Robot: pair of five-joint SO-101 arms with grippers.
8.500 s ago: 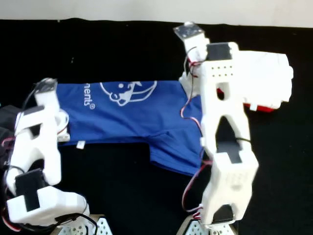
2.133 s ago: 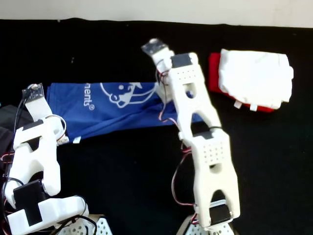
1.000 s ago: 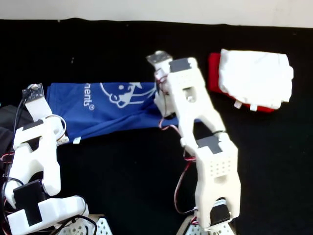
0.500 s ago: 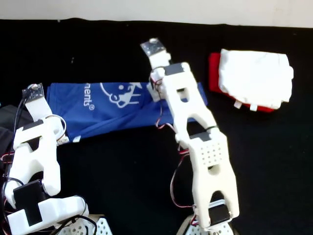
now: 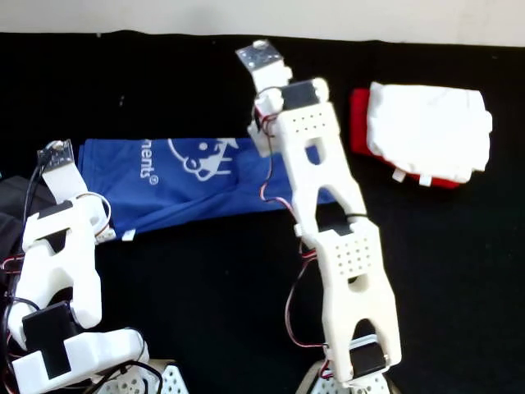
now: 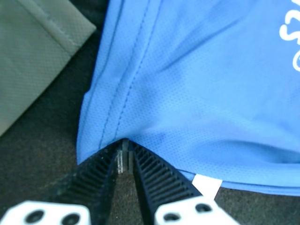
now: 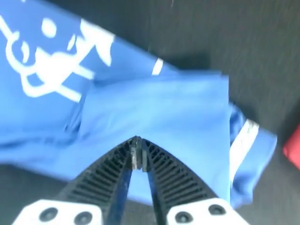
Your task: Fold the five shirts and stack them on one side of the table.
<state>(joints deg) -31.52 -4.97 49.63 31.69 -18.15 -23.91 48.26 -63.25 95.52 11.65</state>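
Note:
A blue shirt (image 5: 176, 176) with a white print lies stretched across the table's middle. Its right part is folded over onto itself (image 7: 154, 117). My left gripper (image 6: 124, 157) is shut on the blue shirt's hem at its near left corner, beside a small white tag (image 6: 206, 185). The left arm (image 5: 59, 246) stands at the table's left. My right gripper (image 7: 137, 159) is shut, its tips together above the folded layer, with no cloth seen between them. The right arm (image 5: 316, 164) stretches over the shirt's right half and hides part of it.
A folded white shirt (image 5: 431, 131) lies on a folded red one (image 5: 358, 123) at the table's back right. Grey cloth (image 6: 33, 51) lies just left of the blue shirt's edge. The black table (image 5: 205, 312) is bare in front of the shirt.
The blue shirt has gone from spread out to a narrower band with its right end folded in. In the last second the right arm swung slightly left and away. The left arm stayed still.

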